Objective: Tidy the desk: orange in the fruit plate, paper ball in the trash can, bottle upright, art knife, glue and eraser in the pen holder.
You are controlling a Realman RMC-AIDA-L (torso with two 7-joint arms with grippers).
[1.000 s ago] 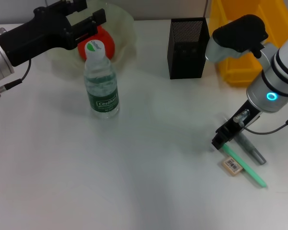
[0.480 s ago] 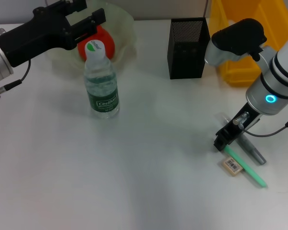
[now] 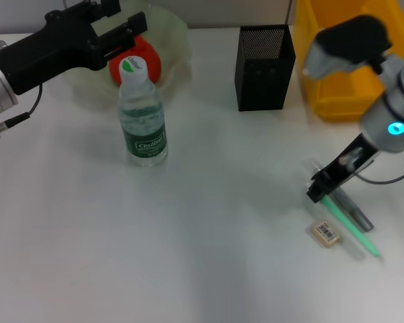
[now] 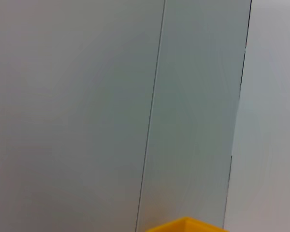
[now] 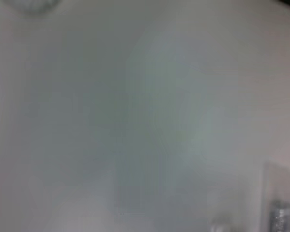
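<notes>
The orange lies in the pale-green fruit plate at the back left. My left gripper hangs open and empty just above them. The bottle stands upright in front of the plate. My right gripper is low over the table at the right, shut on the far end of the green art knife, which slants away from it. The grey glue stick and the tan eraser lie beside the knife. The black pen holder stands at the back. The paper ball is out of view.
The yellow trash can stands at the back right next to the pen holder; its rim also shows in the left wrist view under a plain wall. The right wrist view shows mostly blurred table surface.
My right gripper has shifted to the right and slightly back, and the green art knife has moved with it. The eraser, glue stick and left arm have stayed put.
</notes>
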